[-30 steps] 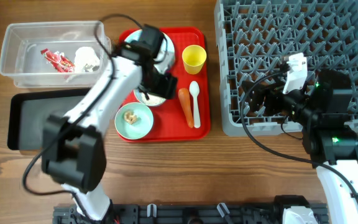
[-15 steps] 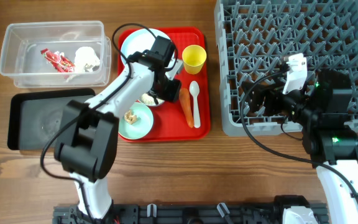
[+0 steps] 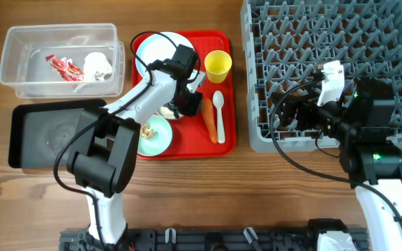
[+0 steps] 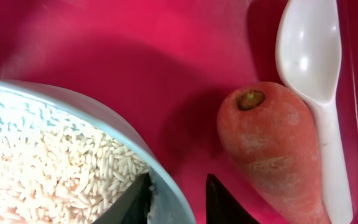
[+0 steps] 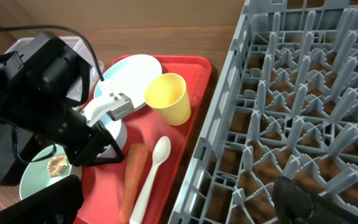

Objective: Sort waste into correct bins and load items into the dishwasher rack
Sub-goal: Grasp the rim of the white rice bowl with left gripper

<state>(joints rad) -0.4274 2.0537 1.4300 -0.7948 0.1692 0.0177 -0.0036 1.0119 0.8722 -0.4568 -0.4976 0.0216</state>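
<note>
On the red tray stand a light-blue bowl of rice, a green bowl with food scraps, a white plate and a yellow cup. A carrot and a white spoon lie there too. My left gripper is down at the rice bowl's right rim. In the left wrist view its jaws straddle the rim, one finger inside on the rice side and one outside with a thin gap, next to the carrot. My right gripper is open and empty over the dishwasher rack's front left corner.
A clear bin at the back left holds a red wrapper and crumpled paper. A black bin lies in front of it. The grey rack fills the right side, and the spoon lies right beside the carrot.
My left gripper has moved mainly down, onto the rice bowl's right rim. The right arm has not moved.
</note>
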